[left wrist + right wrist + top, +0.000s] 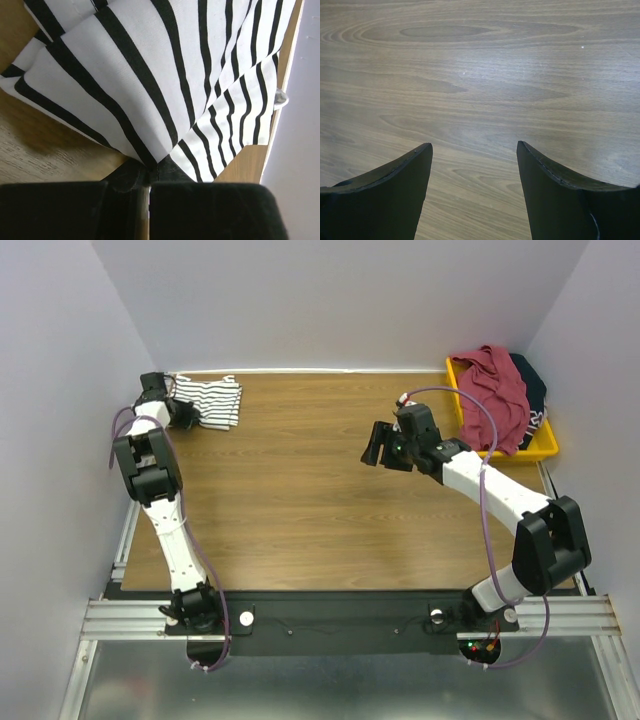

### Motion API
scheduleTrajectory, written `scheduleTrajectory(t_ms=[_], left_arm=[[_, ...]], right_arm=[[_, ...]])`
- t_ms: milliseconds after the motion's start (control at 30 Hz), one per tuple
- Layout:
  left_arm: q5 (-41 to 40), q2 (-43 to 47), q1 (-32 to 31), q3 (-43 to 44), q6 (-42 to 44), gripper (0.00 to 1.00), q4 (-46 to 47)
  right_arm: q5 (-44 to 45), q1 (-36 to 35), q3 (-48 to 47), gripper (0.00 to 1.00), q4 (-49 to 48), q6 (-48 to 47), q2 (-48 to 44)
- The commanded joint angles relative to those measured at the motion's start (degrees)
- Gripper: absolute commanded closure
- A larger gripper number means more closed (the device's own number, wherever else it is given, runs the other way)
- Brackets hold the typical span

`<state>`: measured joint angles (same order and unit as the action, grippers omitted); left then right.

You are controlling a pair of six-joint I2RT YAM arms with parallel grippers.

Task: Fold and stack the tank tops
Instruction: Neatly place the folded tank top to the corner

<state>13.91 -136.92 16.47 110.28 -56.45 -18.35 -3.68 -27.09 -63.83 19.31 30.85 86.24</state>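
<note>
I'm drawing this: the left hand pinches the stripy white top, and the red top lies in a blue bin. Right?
No: the plastic bin is yellow, as the top view shows. The left hand does pinch the white black-striped cloth top, and the maroon-red cloth top lies in it.

Three tank tops in all: one striped top (215, 403), one maroon top (495, 390) and one dark top (533, 388). One yellow bin (543, 448). One wooden table (320, 510). Two robot arms, a left arm (170, 530) and a right arm (490, 488). Two grippers, one on each arm: the left gripper (183, 412) and the right gripper (378, 445). Each gripper has two black fingers, four fingers altogether.
</note>
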Motion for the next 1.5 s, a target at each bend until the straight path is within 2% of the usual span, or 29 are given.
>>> scheduleTrajectory(t_ms=[0,33,100,133,267,367,433,500,533,767,967,1267,1467], left_arm=[[-1.79,-2.56,0.58,2.3,3.71,0.87,-2.4],[-1.26,-3.52,0.76,3.87,4.23,0.79,-2.48],[-2.13,-4.14,0.58,5.64,4.94,0.71,-3.36],[-3.61,-3.88,0.49,5.74,4.94,0.62,-3.53],[-9.94,1.73,0.32,-0.31,3.54,0.5,-3.71],[-15.81,6.21,0.14,-5.23,2.31,0.49,-3.54],[-18.99,7.8,0.06,-6.82,1.96,0.43,-3.88],[-21.02,9.39,-0.29,-8.06,1.78,0.43,-5.55],[-22.51,10.18,-0.56,-8.76,1.86,0.37,-6.34],[-27.97,11.95,-1.44,-10.79,3.27,0.37,-6.62],[-28.68,5.02,-1.44,-3.6,5.21,0.37,-13.1],[-25.17,-0.18,-2.58,3.62,4.68,0.37,-14.87],[-22.08,-0.8,-4.25,3.62,1.08,0.36,-13.2]], right_arm=[[-0.62,-0.42,-1.12,0.26,-0.77,-0.88,-0.37],[-0.8,-0.42,-1.2,0.26,-0.77,-0.97,-0.28],[-1.06,-0.42,-1.29,0.26,-0.94,-1.23,-0.28],[-1.06,-0.33,-1.21,0.26,-1.03,-1.32,-0.28],[-1.85,-0.42,-1.38,0.25,-1.47,-1.32,-0.19],[-2.29,-0.42,-1.47,0.25,-1.64,-1.32,-0.54],[-2.29,-0.42,-1.47,0.25,-1.64,-1.32,-0.72],[-2.47,-0.51,-1.29,0.25,-1.73,-1.23,-0.98],[-2.47,-0.42,-1.12,0.25,-1.73,-1.14,-0.98],[-2.91,-0.51,-0.42,0.25,-1.82,-1.14,-1.33],[-3.17,-0.42,0.46,0.25,-1.82,-1.14,-1.69],[-3.52,-0.42,0.29,0.25,-1.82,-1.06,-1.69],[-3.79,-0.42,0.55,0.25,-1.82,-1.06,-2.12]])
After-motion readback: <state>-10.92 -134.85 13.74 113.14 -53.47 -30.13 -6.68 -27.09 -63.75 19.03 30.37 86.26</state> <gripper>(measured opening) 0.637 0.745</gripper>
